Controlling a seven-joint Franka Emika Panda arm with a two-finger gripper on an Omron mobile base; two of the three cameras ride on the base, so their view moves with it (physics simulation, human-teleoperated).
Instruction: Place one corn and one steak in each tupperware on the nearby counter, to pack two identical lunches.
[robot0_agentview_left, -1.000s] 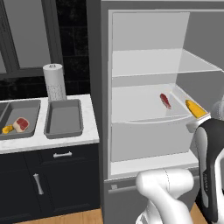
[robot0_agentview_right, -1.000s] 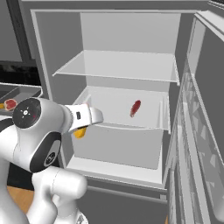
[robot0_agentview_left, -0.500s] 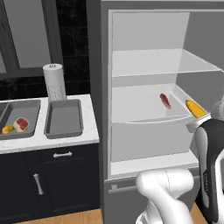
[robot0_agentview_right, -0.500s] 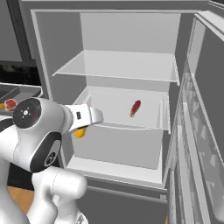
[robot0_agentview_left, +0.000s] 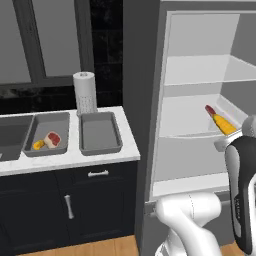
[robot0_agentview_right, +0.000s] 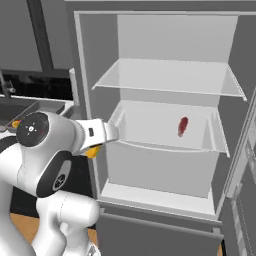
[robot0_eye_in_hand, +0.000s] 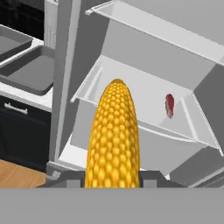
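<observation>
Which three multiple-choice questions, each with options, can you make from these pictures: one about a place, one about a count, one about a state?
1. Where is the steak that is not yet packed?
A. On a shelf of the open fridge
B. On the floor
C. In the sink

2. How many food pieces lie in the left tupperware?
A. None
B. Two
C. Four

3. What is the state of the gripper?
A. Open and empty
B. Shut on the corn
C. Shut on a steak

Answers:
1. A: the red piece stands on the fridge's middle shelf in the right base view.
2. B: a yellow cob and a meat chunk lie in it, while the right tupperware holds nothing.
3. B: in the hand view the yellow cob rises from between the fingertips.
</observation>
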